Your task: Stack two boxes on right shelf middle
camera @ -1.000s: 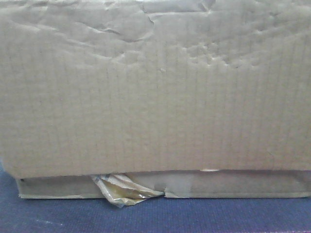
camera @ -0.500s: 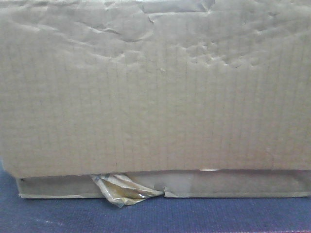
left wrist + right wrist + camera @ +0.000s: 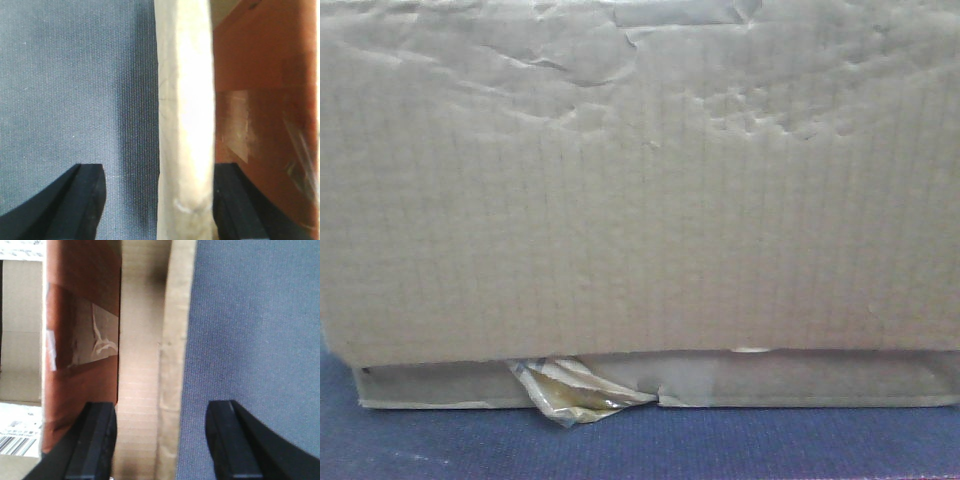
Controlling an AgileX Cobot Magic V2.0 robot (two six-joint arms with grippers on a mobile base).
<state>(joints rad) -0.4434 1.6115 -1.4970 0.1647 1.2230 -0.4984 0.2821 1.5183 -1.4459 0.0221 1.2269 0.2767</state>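
**Two grippers straddled the walls of a cardboard box (image 3: 640, 200) sitting on blue fabric (image 3: 740, 445).**
The left gripper (image 3: 159, 172) and the right gripper (image 3: 161, 407) each stood spread apart, unclamped, with one finger on either side of a box wall. A crumpled yellowish tape scrap (image 3: 575, 395) hung under the box's front face.

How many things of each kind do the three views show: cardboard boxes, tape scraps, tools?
Cardboard box: 1 for certain; the strip beneath may be its flap.
Tape scrap: 1
Tools: 0.
Total: 2
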